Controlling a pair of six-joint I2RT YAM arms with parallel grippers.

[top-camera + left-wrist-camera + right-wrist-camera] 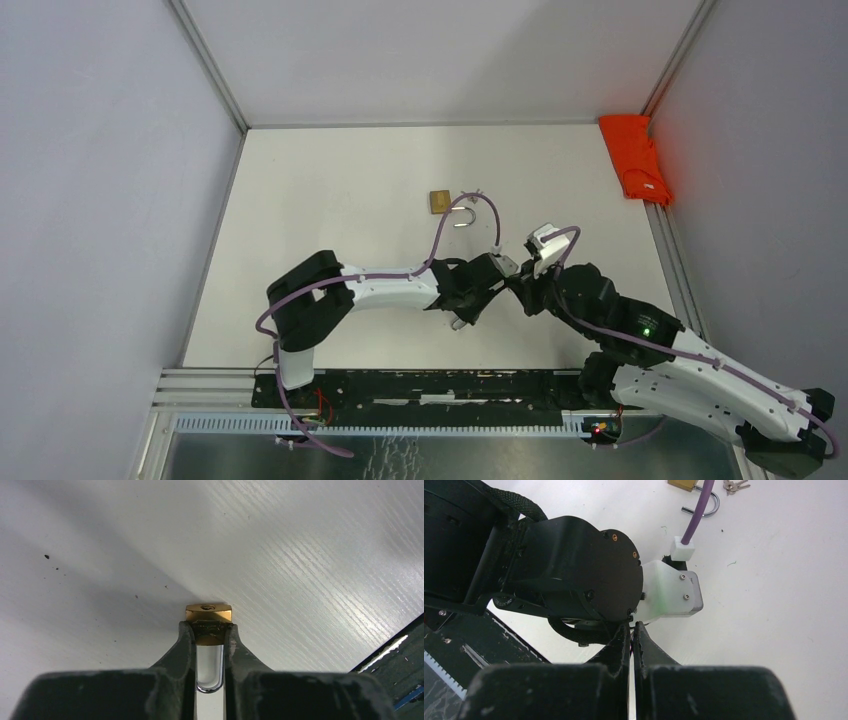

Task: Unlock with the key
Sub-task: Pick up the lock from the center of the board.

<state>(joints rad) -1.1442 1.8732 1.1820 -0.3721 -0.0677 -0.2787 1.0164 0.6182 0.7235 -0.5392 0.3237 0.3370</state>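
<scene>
My left gripper (208, 627) is shut on a brass padlock (208, 612), clamping its body at the fingertips with the keyhole end facing outward. Its steel shackle (209, 685) lies between the fingers. In the top view this gripper (462, 318) hangs low over the table's near middle. My right gripper (631, 626) is shut, with only a thin sliver, apparently the key, showing between the fingertips. It sits just to the right of the left arm's wrist (574, 575), also seen from above (520, 288).
A second brass padlock (439, 201) with an open shackle lies on the white table further back; it also shows in the right wrist view (684, 484). A bunch of keys (736, 485) lies beside it. An orange cloth (637, 157) lies at the far right edge.
</scene>
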